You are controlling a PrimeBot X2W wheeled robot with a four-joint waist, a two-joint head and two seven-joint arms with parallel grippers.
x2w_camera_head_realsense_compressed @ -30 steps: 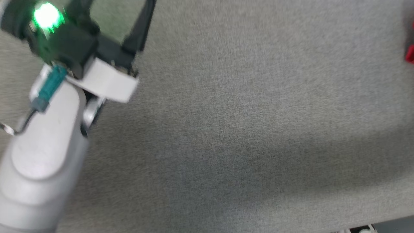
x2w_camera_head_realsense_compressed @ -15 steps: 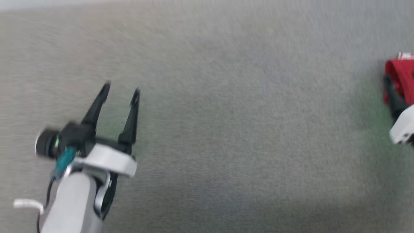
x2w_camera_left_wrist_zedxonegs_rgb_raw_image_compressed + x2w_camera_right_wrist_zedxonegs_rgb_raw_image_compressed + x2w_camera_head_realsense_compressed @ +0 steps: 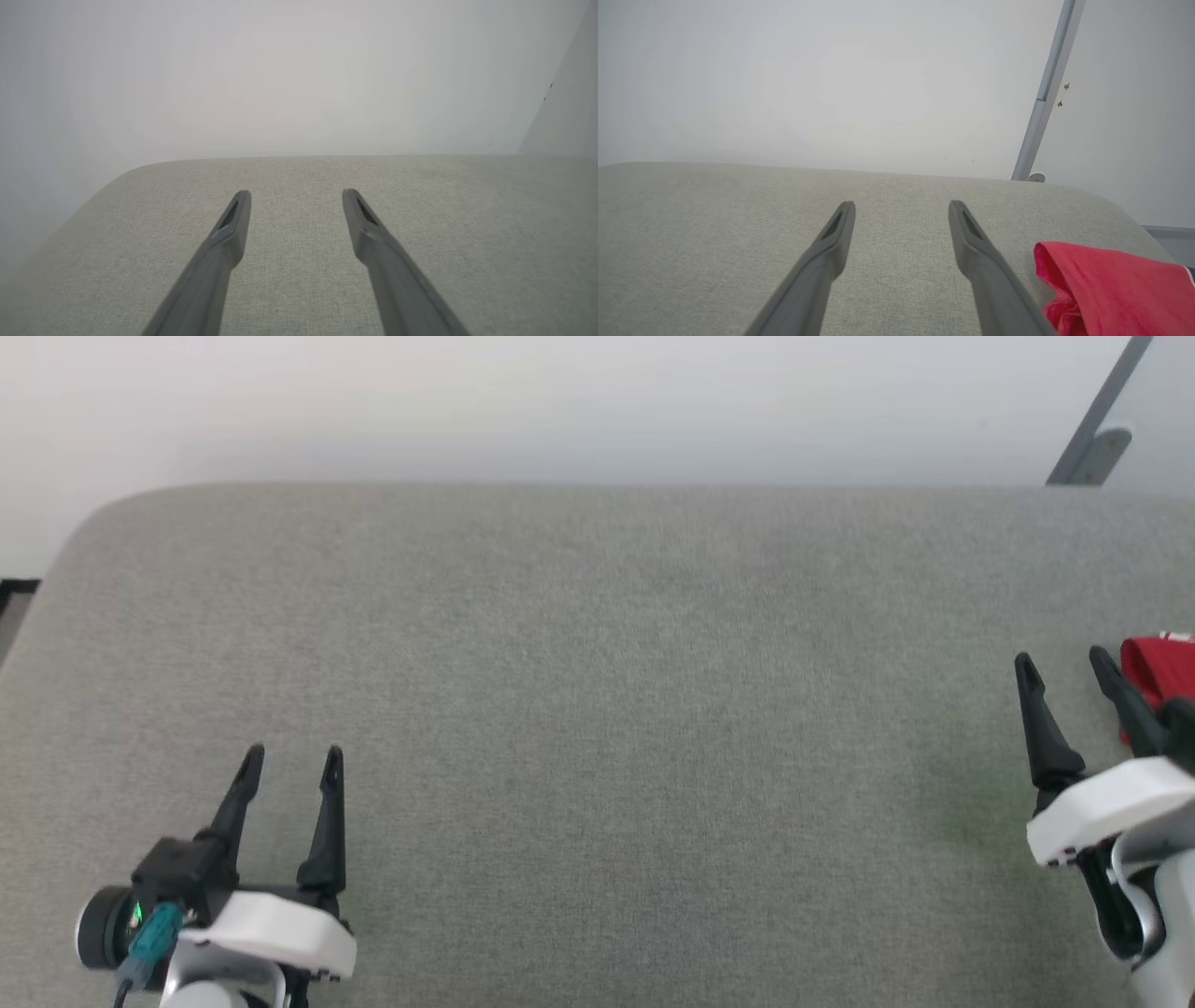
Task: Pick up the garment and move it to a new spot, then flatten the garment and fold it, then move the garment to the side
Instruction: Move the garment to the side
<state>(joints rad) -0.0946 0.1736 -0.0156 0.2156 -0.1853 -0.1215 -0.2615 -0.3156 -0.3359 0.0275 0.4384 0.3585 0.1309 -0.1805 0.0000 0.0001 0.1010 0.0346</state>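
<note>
A grey fabric-covered table (image 3: 597, 644) with rounded corners runs across the head view, its far edge against a plain pale wall (image 3: 560, 401). The left gripper (image 3: 294, 756) hovers over the near left part of the table, fingers pointing toward the far edge; its jaws stand wide apart with nothing between them. In the left wrist view the same gripper (image 3: 294, 196) shows only bare grey fabric in its gap, with the table's far left corner curving away beyond it. The right gripper (image 3: 1062, 659) is over the right side of the table, well apart from the left one. Its jaws are likewise spread wide and hold nothing, as the right wrist view (image 3: 901, 207) confirms. The garment (image 3: 1162, 667) lies folded on the table by its right edge, just beside the outer side of the right gripper's right finger. Whether cloth and finger touch cannot be told. In the right wrist view the garment (image 3: 1111, 284) appears as a folded red bundle with a thin white-and-dark strip at its far end, short of the far right corner. A slanted grey metal post (image 3: 1045, 93) rises against the wall behind that corner.
</note>
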